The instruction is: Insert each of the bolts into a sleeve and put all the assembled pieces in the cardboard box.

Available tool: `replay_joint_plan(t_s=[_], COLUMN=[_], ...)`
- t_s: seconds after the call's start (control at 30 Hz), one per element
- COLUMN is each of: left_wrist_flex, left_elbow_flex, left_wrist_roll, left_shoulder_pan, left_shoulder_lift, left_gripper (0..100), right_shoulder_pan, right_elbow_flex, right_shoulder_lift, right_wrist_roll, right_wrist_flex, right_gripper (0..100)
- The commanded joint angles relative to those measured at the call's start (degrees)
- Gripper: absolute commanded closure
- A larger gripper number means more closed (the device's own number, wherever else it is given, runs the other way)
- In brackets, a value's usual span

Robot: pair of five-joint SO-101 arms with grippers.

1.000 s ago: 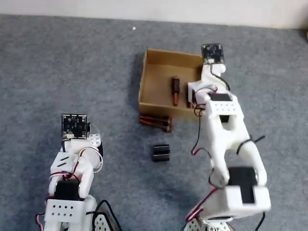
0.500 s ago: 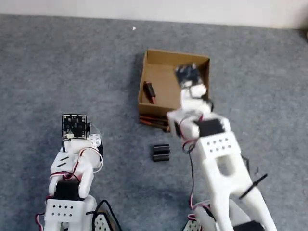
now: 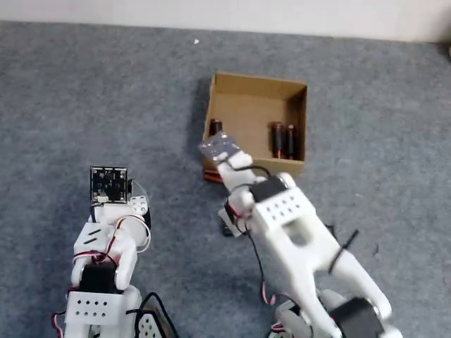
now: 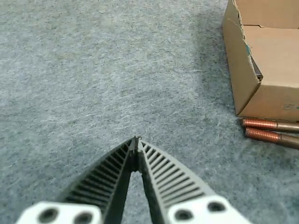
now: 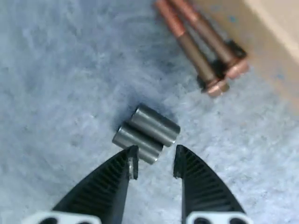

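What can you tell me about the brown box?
The box looks like plain brown cardboard. It is shallow, open on top, and sits flat on the grey carpet. Three dark, copper-ended pieces lie inside: two side by side near one wall, and one over by the opposite wall. Two loose bolts lie on the carpet right beside its outer wall.
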Motion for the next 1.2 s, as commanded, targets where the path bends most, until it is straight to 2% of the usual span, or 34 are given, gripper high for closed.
replay_joint_plan(t_s=[0.0, 0.1, 0.23, 0.43, 0.8, 1.0, 1.17], left_wrist_flex=[0.09, 0.44, 0.44, 0.44, 0.44, 0.44, 0.44], left_elbow_flex=[1.71, 1.71, 1.71, 1.71, 1.71, 1.71, 1.71], left_wrist_roll=[0.26, 0.26, 0.26, 0.26, 0.26, 0.26, 0.26], left_shoulder_pan=[-0.66, -0.66, -0.66, -0.66, -0.66, -0.66, -0.66], left_shoulder_lift=[-0.40, -0.40, -0.40, -0.40, -0.40, -0.40, -0.40], left_gripper=[98, 98, 98, 97, 98, 98, 98], right_shoulder_pan=[-0.84, -0.92, -0.92, -1.01, -0.84, -0.84, -1.01], right_elbow_flex=[-6.73, -8.57, -9.01, -8.75, -7.25, -7.16, -8.57], right_shoulder_lift=[4.97, 8.84, 11.30, 12.00, 15.96, 19.21, 18.77], right_wrist_roll=[6.77, 12.04, 14.95, 15.03, 15.12, 15.12, 15.12], right_wrist_flex=[2.07, 2.07, 2.07, 1.54, -7.96, -7.60, -2.42], right_gripper=[87.8, 87.8, 87.8, 87.8, 87.8, 87.8, 87.8])
